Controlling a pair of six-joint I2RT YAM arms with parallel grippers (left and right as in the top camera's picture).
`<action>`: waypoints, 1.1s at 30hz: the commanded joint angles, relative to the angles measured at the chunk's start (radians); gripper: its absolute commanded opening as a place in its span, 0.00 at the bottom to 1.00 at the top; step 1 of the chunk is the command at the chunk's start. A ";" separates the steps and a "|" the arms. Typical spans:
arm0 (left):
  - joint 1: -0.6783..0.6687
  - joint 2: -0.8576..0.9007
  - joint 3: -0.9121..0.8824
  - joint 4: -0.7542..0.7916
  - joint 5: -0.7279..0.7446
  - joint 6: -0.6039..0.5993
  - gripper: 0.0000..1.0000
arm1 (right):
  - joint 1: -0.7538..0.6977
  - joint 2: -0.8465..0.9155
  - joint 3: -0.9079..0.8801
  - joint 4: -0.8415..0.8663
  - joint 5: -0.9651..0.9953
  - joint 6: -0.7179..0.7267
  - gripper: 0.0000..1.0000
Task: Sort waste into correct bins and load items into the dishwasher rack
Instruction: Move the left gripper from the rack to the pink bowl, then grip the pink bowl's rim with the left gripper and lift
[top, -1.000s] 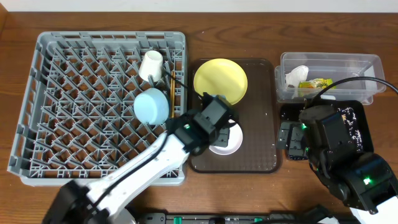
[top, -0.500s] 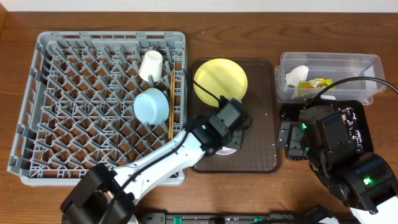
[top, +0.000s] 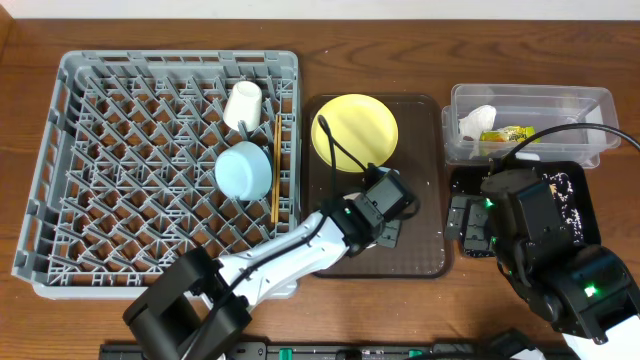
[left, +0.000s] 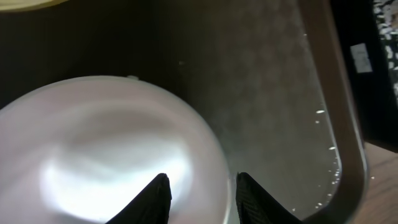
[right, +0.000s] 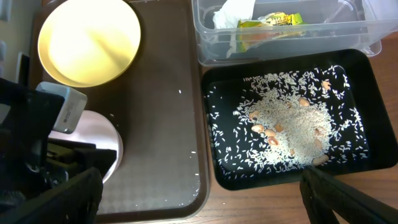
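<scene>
The small white bowl (left: 112, 143) stands on the brown serving tray (top: 425, 150), mostly hidden under my left gripper (top: 385, 225) in the overhead view. My left gripper (left: 200, 177) is open and straddles the bowl's right rim, one finger inside and one outside. The yellow plate (top: 355, 128) lies at the back of that tray. The light blue bowl (top: 244, 170), cream cup (top: 243, 104) and chopsticks (top: 276, 165) are in the dishwasher rack (top: 100, 150). My right gripper (right: 199, 186) is open and empty above the black tray (right: 354, 162), which holds the crumbs (right: 286, 118).
The clear tub (top: 530, 100) at the back right holds the white tissue (right: 233, 12) and the green-and-yellow wrapper (right: 270, 20). A few loose grains lie on the brown tray (right: 161, 124). My right arm covers much of the black tray in the overhead view.
My left gripper has moved right and toward the front of the brown tray, from over the bowl's left side to its right rim. The right arm has not moved.
</scene>
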 joint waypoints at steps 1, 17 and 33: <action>-0.021 0.006 -0.002 0.015 -0.014 -0.002 0.38 | -0.005 -0.002 0.012 0.000 0.021 -0.014 0.99; -0.082 0.008 -0.003 0.015 -0.158 -0.002 0.33 | -0.005 -0.002 0.012 0.000 0.021 -0.014 0.99; -0.083 0.070 -0.003 0.026 -0.158 -0.009 0.32 | -0.005 -0.002 0.012 0.000 0.021 -0.014 0.99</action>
